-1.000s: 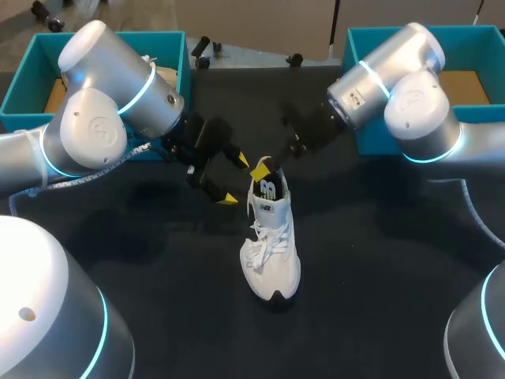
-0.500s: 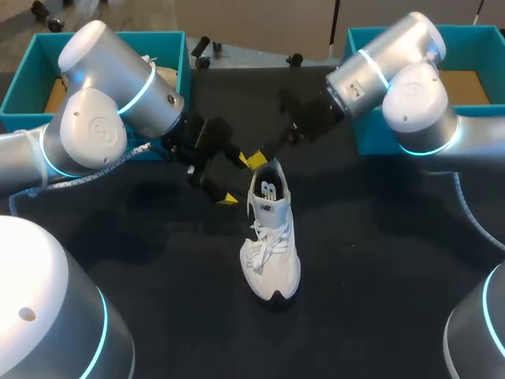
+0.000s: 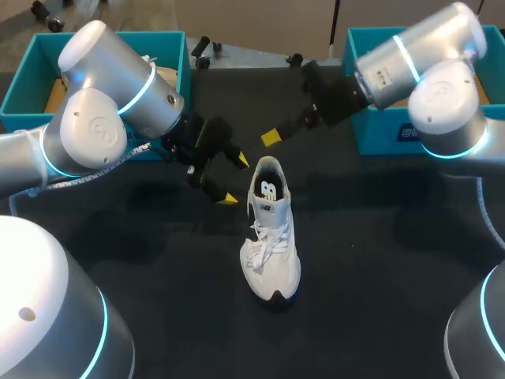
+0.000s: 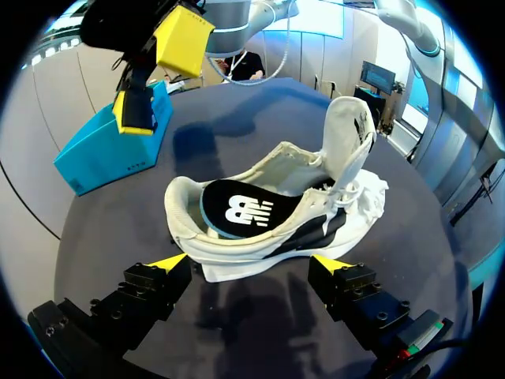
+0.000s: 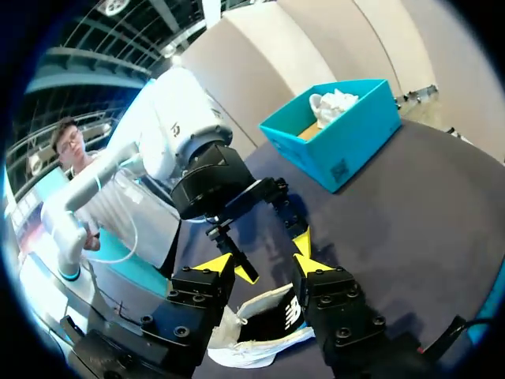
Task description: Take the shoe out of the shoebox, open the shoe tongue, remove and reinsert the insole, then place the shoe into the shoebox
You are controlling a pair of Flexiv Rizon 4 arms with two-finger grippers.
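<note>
**Shoe out of the box, tongue open.** A white shoe is seen standing on its sole at the middle of the black counter, heel turned to 12 o'clock and toe to 6.

One teal shoebox is set at the counter's 10 o'clock, with a white item lying in it. The other box is set at 2 o'clock. Both are well apart from the shoe.

The left end effector is held released at the heel's 10 o'clock, fingers spread and nothing gripped. From its wrist camera the shoe is shown just ahead of the tips and, as far as can be told, untouched by them. The right end effector is being raised at the heel's 12 o'clock, apart from the shoe, likewise spread and empty.

The tongue is shown lifted up and away from the opening, and the dark insole is seen lying flat inside the shoe.

The first steps are judged done: the shoe is taken out and the tongue is opened. Whether the insole has been removed and refitted cannot be told, since it is simply seated in the shoe. The return of the shoe to a shoebox is left in any case, and a fresh grip near the heel would be needed for it.
</note>
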